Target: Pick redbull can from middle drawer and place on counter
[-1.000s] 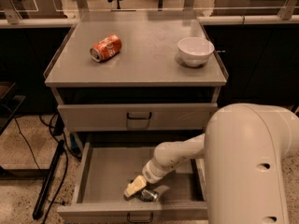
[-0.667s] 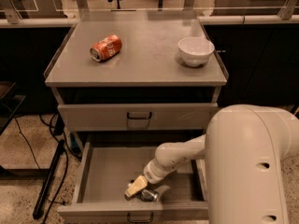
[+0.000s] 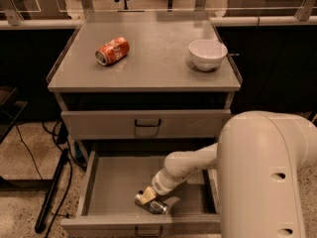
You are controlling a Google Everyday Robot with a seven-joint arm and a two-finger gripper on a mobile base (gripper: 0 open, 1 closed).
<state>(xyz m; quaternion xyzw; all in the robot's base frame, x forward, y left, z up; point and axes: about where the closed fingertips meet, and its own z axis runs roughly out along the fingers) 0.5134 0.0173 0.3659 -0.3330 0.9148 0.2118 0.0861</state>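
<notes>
Pulled out at 6 o'clock of the view: the middle drawer (image 3: 111, 185), flat grey floor showing, a small dark loop handle (image 3: 148, 230) on its front edge; shut just above it, the matching upper drawer front (image 3: 99, 124).

Down inside the drawer, toward 6 o'clock of its floor and close to the front wall: the gripper (image 3: 147, 199), pale at the tip, at the end of a cream arm (image 3: 190, 163) reaching in from 2 o'clock; at 4 o'clock of the view, the bulky cream robot body (image 3: 267, 175).

At the gripper's 4 o'clock side, touching it or very nearly so: the redbull can (image 3: 155, 208), silvery, lying on its side on the drawer floor, not yet up on the counter (image 3: 148, 78). Cannot tell the gripper's hold; clenched on the can or released, not to be made out.

On the counter, at 12 o'clock from the drawer: an orange-red soda can (image 3: 112, 51) on its side at 9 o'clock of the middle; a white bowl (image 3: 207, 54), upright, at 3 o'clock, near the side rim; the two well apart.

At 8 o'clock of the view, on the speckled floor (image 3: 29, 157): a black bar (image 3: 52, 192) lying slantwise beside the cabinet.
</notes>
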